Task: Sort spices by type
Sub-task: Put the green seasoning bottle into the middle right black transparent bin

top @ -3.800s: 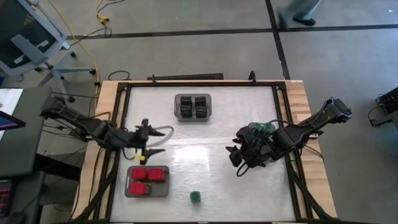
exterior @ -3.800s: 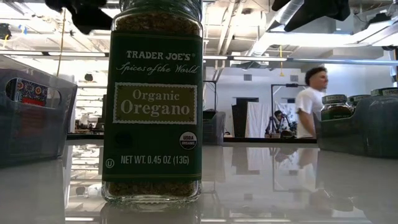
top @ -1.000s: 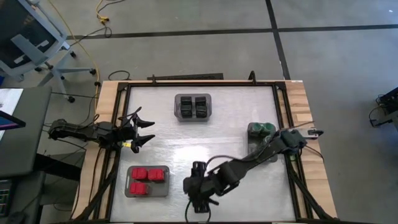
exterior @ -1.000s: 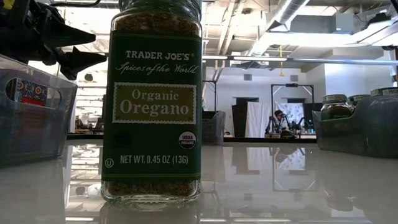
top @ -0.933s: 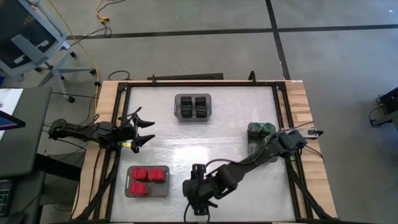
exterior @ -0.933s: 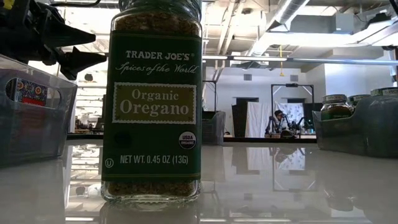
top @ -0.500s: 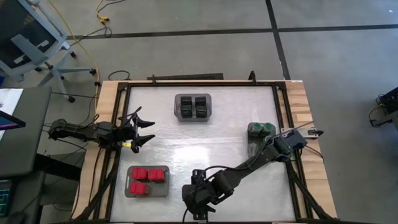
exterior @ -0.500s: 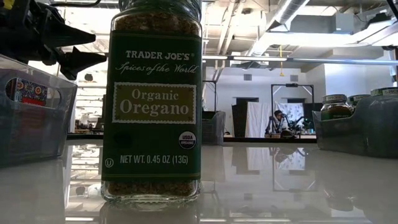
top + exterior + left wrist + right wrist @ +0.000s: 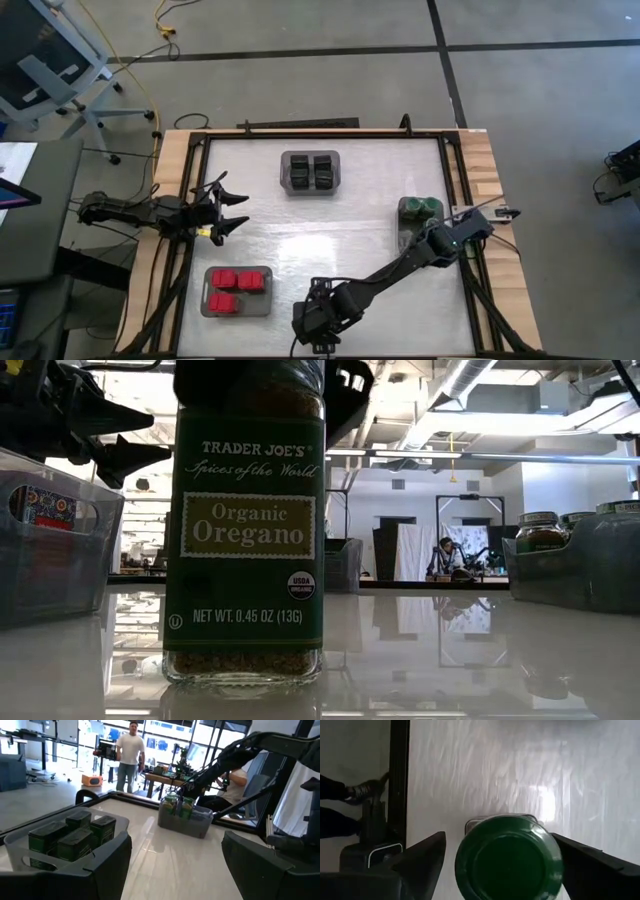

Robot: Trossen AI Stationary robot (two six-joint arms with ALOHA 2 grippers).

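Right hand (image 9: 502, 865): down over the oregano jar (image 9: 248, 530) at the near edge of the bench (image 9: 340, 230), fingers spread wide, one on each side of the jar's green lid (image 9: 508, 858) and not closed on it (in the high view this hand (image 9: 318, 325) covers the jar completely).
Oregano jar: upright on the bench directly beneath the right hand; green label, dried herb visible through the glass at top and bottom.
Red spice boxes (image 9: 240, 290): three in a grey tray (image 9: 207, 300), beside the right hand, toward the left arm's side.
Green-lidded jars (image 9: 423, 208): three in a grey tray (image 9: 405, 237), well away from the right hand, close to the right arm's elbow.
Black spice tins (image 9: 311, 170): four in a grey tray (image 9: 286, 185), far across the bench from the right hand.
Left hand (image 9: 228, 212): hovering over the bench's left edge, fingers parted and holding nothing; the tray of red boxes lies near it, toward the near edge (its wrist view shows the black tins (image 9: 70, 837) in their tray just ahead of one finger).
Room: a person (image 9: 130, 755) stands beyond the bench in the left wrist view.
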